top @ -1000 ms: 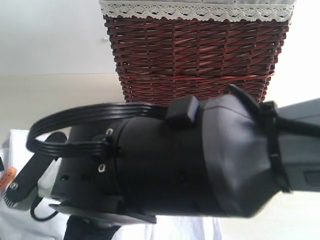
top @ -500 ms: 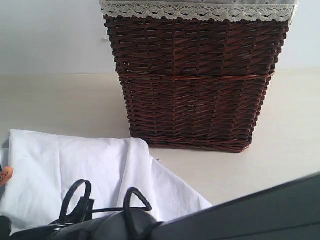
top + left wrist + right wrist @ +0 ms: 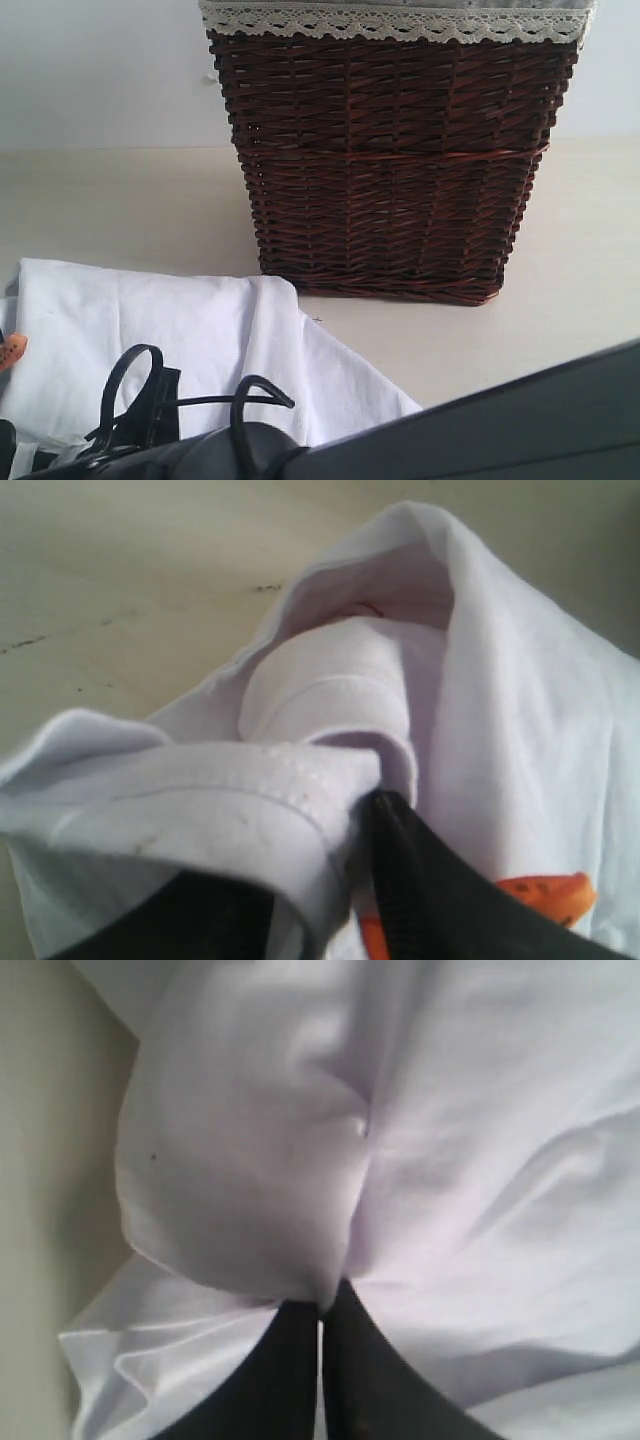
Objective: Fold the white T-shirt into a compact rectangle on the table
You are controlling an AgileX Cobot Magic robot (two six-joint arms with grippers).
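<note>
The right gripper holds the white T-shirt (image 3: 200, 330), which lies rumpled on the table (image 3: 120, 200) just in front of the dark wicker basket (image 3: 390, 180). The left gripper (image 3: 335, 865) is loosely around a thick hemmed fold near the orange tag (image 3: 540, 895), jaws partly apart. The right gripper (image 3: 322, 1305) is pinched fully together on a tuck of cloth.

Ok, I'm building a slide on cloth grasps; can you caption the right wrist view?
Right gripper shut on a bunched fold of the white T-shirt, table visible beside it.
</note>
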